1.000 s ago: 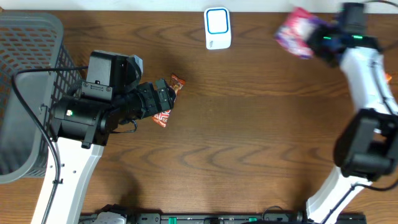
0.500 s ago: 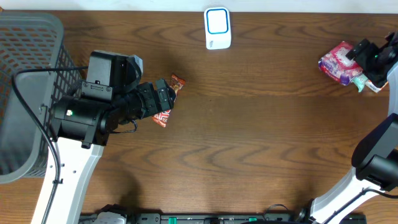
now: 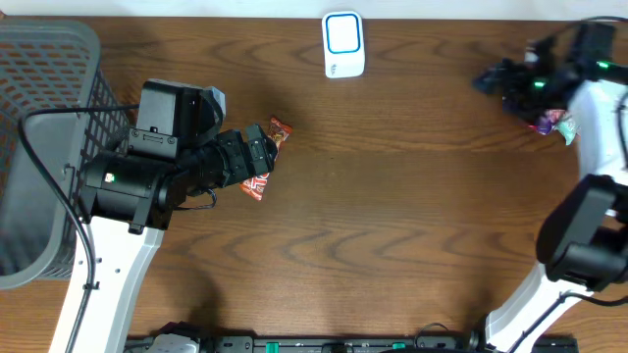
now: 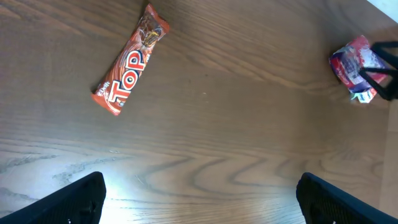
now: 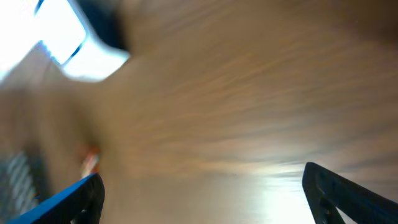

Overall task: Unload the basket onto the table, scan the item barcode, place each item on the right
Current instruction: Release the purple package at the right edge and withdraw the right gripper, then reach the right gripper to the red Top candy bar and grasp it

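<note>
Overhead: pink packet [image 3: 551, 122] lies on the table, far right of scanner [image 3: 343, 44], beside right gripper [image 5: 202, 198], whose fingers are spread with nothing between. Left gripper [image 4: 205, 200] is splayed and empty above candy bar [image 4: 130, 59], lower-left of scanner.

surface [image 3: 392, 216]: brown wood grain, smooth, faint sheen | bar wrapper [image 4: 130, 62]: glossy red film | pink packet [image 4: 347, 62]: shiny film | scanner [image 3: 343, 44]: smooth white plastic | basket [image 3: 39, 59], left edge: grey matt plastic mesh

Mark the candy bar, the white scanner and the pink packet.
candy bar [image 4: 129, 67], left wrist view, middle of the wrapper.
white scanner [image 3: 343, 44], overhead view, centre of its top face.
pink packet [image 4: 347, 61], left wrist view, its pink front.
</note>
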`<state>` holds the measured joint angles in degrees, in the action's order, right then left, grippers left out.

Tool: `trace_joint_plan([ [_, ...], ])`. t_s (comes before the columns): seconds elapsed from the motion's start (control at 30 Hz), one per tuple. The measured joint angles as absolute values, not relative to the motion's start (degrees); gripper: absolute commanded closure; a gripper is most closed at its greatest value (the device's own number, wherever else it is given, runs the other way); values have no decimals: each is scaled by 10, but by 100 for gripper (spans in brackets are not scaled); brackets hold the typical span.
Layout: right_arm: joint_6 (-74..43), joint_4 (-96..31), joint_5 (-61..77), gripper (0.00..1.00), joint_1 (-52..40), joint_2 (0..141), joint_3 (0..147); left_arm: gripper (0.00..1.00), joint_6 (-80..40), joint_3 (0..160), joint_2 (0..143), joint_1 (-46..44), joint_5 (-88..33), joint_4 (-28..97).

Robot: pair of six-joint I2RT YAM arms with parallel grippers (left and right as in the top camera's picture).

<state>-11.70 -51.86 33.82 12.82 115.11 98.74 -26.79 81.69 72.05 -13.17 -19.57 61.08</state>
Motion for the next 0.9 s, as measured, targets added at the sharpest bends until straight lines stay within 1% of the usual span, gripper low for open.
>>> trace_joint_plan([
  [0.03,-114,-523,349,1,111,1151,987,2,-268,817,721,-132,-196,611],
  [0.17,-108,-537,361,1,32,1151,987,2,-268,817,721,-132,-196,611],
  [0.4,-105,-519,311,1,-109,1151,986,2,-268,817,721,-132,-196,611],
  [0.63,-188,-461,250,1,-227,1151,985,2,-268,817,721,-132,-196,611],
  [0.9,-224,-449,206,1,-314,1151,985,2,-268,817,721,-132,-196,611],
])
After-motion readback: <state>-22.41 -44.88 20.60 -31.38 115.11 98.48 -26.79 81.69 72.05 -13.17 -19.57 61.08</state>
